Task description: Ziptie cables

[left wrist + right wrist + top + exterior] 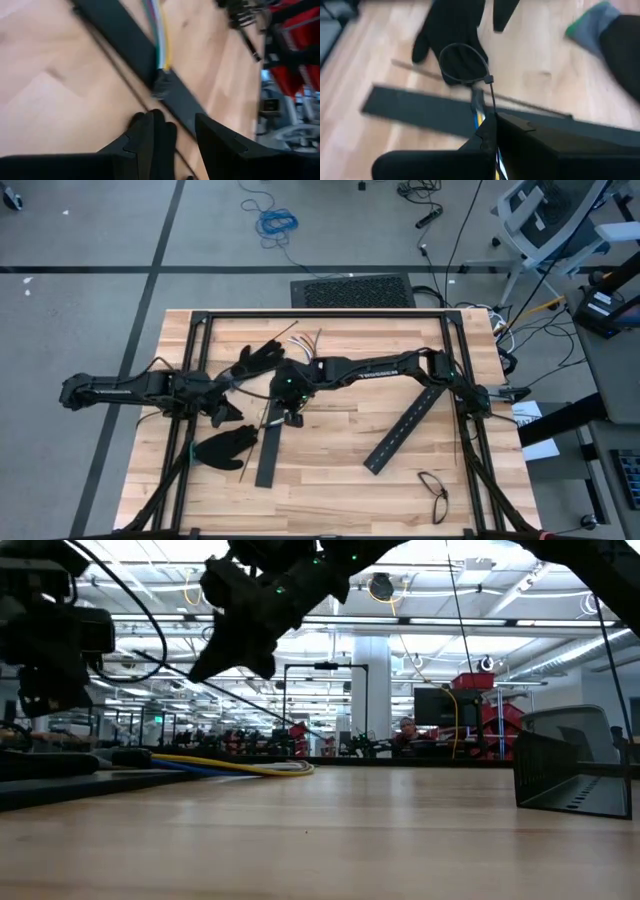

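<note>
Thin dark plastic ziptie (465, 62), looped, pinched in right gripper (492, 120) beside coloured cables (479, 117); left gripper (182, 137) fingers spread near black gloves.

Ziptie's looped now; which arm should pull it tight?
Probably the right. Its hand is shut on the ziptie, loop hanging just ahead. The left hand sits by the cables.

Overhead view was evenly lit, soft shadows. Low view was backlit by ceiling strip lights (400, 615), so the arms were silhouettes. Both wrist cams were blurry, especially beyond the fingers
</note>
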Controlling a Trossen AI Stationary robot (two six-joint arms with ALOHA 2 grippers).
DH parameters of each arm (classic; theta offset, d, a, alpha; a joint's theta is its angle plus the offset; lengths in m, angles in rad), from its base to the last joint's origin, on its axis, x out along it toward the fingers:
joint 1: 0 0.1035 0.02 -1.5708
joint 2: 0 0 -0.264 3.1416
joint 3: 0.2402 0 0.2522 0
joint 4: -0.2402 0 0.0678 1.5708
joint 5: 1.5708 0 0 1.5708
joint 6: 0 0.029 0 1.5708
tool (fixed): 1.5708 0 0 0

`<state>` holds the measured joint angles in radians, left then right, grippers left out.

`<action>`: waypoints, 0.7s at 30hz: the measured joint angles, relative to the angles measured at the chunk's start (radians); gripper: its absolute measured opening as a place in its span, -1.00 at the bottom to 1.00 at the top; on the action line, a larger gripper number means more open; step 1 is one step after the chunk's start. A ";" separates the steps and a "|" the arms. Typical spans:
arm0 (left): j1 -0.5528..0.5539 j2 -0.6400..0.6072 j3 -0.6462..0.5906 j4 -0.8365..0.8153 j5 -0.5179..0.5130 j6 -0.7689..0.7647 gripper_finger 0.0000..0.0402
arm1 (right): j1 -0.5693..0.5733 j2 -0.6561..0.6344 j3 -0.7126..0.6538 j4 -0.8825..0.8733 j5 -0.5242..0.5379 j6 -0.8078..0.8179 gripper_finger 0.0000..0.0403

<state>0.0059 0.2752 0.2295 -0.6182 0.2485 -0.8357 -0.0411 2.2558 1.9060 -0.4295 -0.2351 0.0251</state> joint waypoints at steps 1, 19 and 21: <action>-0.014 -0.024 0.000 0.003 0.000 -0.012 -0.30 | 0.001 0.004 0.000 0.002 0.000 0.030 -1.00; -0.075 -0.168 -0.002 0.145 -0.152 -0.180 -0.30 | 0.044 0.053 0.018 0.196 0.057 0.195 -1.00; -0.075 -0.168 -0.001 0.236 -0.155 -0.180 -0.30 | 0.033 0.053 0.072 0.111 0.123 0.116 -1.00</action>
<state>-0.0689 0.1067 0.2283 -0.3819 0.0932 -1.0153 -0.0085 2.3085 1.9783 -0.3182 -0.1119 0.1414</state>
